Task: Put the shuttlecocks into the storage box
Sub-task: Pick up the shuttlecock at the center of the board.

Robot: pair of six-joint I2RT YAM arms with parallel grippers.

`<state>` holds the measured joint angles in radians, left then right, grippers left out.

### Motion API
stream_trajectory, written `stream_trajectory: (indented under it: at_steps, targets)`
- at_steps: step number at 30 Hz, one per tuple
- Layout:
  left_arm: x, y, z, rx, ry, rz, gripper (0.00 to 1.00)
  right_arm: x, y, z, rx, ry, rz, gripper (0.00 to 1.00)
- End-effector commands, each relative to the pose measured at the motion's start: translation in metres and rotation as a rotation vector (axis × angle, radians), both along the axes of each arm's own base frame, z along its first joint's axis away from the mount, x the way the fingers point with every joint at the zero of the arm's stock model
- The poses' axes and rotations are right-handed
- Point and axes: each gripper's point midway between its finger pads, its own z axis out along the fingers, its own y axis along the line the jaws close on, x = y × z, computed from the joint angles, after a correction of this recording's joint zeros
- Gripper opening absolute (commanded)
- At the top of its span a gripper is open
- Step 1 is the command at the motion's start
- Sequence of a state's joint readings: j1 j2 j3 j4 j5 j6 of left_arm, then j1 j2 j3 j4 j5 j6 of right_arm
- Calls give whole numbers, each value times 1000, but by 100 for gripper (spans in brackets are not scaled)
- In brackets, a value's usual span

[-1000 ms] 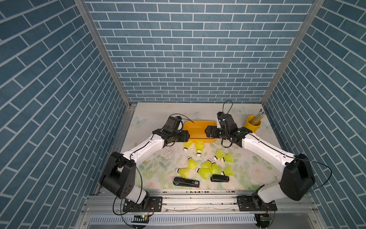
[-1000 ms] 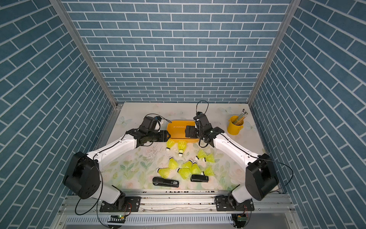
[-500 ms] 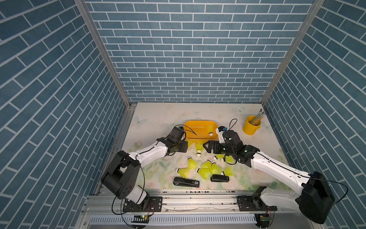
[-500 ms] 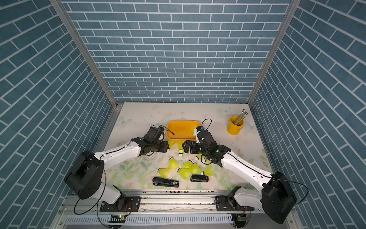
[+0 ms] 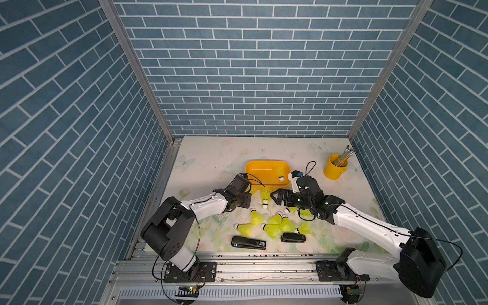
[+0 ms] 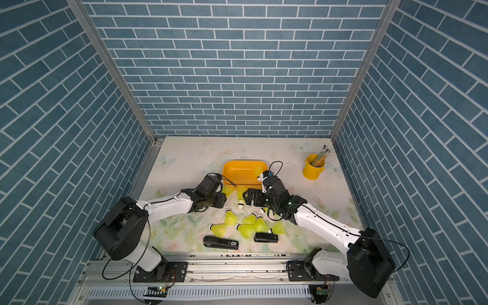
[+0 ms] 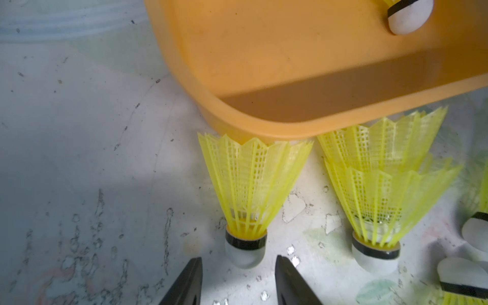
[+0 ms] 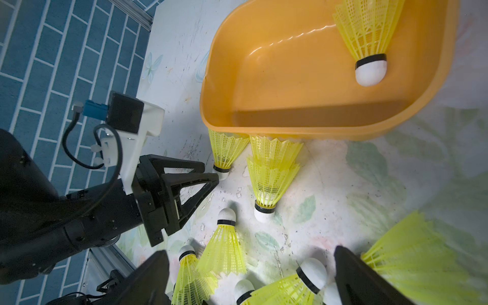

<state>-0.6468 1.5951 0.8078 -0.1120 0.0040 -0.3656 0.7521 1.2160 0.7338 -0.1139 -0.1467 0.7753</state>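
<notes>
The yellow-orange storage box [image 5: 260, 171] [image 6: 237, 174] holds one shuttlecock [image 5: 279, 173] [image 8: 367, 39]. Another shuttlecock [image 7: 250, 184] lies on the table with its skirt against the box's front wall [image 7: 264, 66]. Its white tip sits just ahead of my left gripper [image 7: 239, 280] [image 5: 247, 199], which is open and touches nothing. A nested pair [image 7: 383, 190] lies beside it. My right gripper [image 8: 253, 277] [image 5: 280, 198] is wide open and empty, low over the loose shuttlecocks [image 5: 274, 224] nearer the front.
Two black staplers [image 5: 248, 242] [image 5: 292, 237] lie in front of the loose shuttlecocks. A small yellow cup of pencils [image 5: 334, 169] stands at the back right. The two grippers face each other closely in front of the box.
The right arm has pulled back from over the box to above the loose pile, and a shuttlecock now lies in the box. The left gripper has come down to the shuttlecock beside the box.
</notes>
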Motion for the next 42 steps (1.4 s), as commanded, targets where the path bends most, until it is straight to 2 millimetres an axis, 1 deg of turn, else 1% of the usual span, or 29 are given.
stream_trajectory:
  at_steps: [1, 5, 12, 19, 25, 28, 32, 36, 40, 42]
  targets:
    - [1, 0, -10, 37, -12, -12, 49, -2, 3, -8, 15, 32, -7, 99]
    - [5, -2, -12, 48, -19, -17, 47, -2, 3, -10, 18, 39, -13, 98]
    - [4, -10, -12, 58, -27, -40, 39, -3, 3, -14, 12, 51, -14, 98]
    - [1, -8, -18, 82, -24, -43, 31, -1, 5, -16, 16, 54, -12, 98]
    - [-2, -9, -16, 86, -26, -53, 23, -1, 5, -19, 5, 58, -14, 97]
    - [-4, -9, -14, 84, -21, -57, 20, 0, 4, -20, 1, 59, -17, 97]
    - [-13, -9, -10, 79, -4, -64, 19, 1, 5, -17, -3, 54, -19, 96]
    - [-28, -5, -6, 57, 28, -54, 19, 3, 5, -13, -6, 49, -20, 95]
    - [-42, -3, 8, -2, 52, -41, 19, 6, 5, -7, -25, 28, -14, 94]
    - [-50, -5, 19, -40, 57, -44, 19, 8, 5, -1, -31, 10, -11, 94]
